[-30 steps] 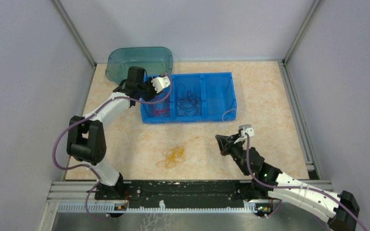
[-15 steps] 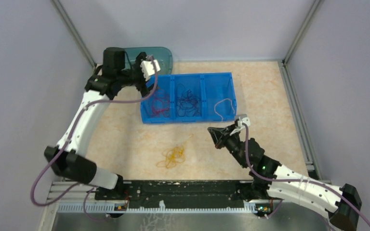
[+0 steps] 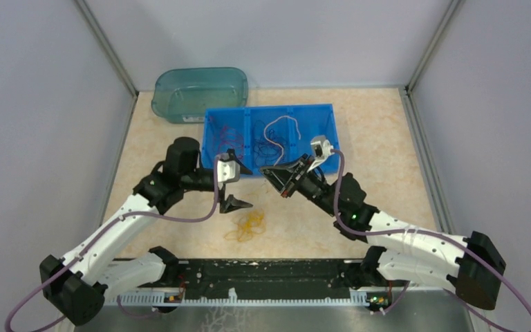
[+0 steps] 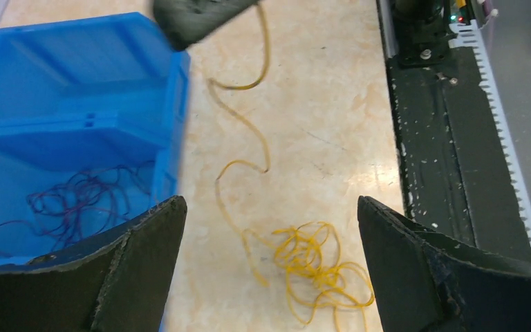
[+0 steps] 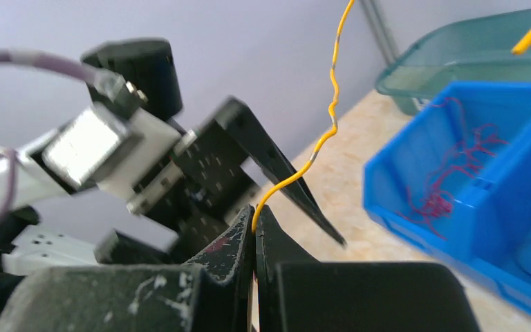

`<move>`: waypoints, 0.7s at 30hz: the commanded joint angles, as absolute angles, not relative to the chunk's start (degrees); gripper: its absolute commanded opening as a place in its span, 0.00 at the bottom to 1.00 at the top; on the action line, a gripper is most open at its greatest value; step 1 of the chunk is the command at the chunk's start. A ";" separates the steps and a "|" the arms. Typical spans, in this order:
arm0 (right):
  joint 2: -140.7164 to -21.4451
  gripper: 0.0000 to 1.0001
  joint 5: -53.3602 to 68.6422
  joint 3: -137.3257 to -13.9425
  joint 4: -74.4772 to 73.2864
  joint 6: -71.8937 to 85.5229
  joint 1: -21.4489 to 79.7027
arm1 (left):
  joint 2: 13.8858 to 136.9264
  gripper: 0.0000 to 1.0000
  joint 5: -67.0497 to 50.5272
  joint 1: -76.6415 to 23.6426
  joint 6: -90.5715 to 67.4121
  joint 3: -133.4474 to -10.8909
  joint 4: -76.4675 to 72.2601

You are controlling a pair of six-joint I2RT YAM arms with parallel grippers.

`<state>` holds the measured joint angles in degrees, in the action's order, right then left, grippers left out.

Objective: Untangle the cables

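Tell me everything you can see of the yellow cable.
The yellow cable is a thin, flexible wire. Most of it lies as a loose curly clump on the table, outside the blue bin. A wavy strand runs from the clump up to the right pincer, shut on it, with more rising above. The open left pincer hovers over the clump, not touching.

From overhead the light is flat, even and fairly bright. The table carries only faint, soft-edged shadows beneath the arms, and the grey walls are evenly lit.

My left wrist feed is bright. The yellow cable at lower centre reads crisp, but the blue bin at left smears along its near wall and the top edge is blurred; whether that is motion or focus I can't tell.

On the right wrist feed the right gripper at the bottom is sharp, while the bin and the teal tub at upper right are soft.
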<state>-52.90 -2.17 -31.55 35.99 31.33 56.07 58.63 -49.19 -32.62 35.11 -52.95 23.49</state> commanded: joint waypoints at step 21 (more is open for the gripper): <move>-62.61 0.00 6.80 -34.27 61.01 44.38 55.73 | 58.84 0.43 -48.23 -37.74 16.54 -48.92 -4.22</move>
<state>-61.69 5.43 -32.38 54.57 42.46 56.05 58.50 -46.54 -37.26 17.63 -48.07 -1.76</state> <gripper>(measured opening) 0.008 0.465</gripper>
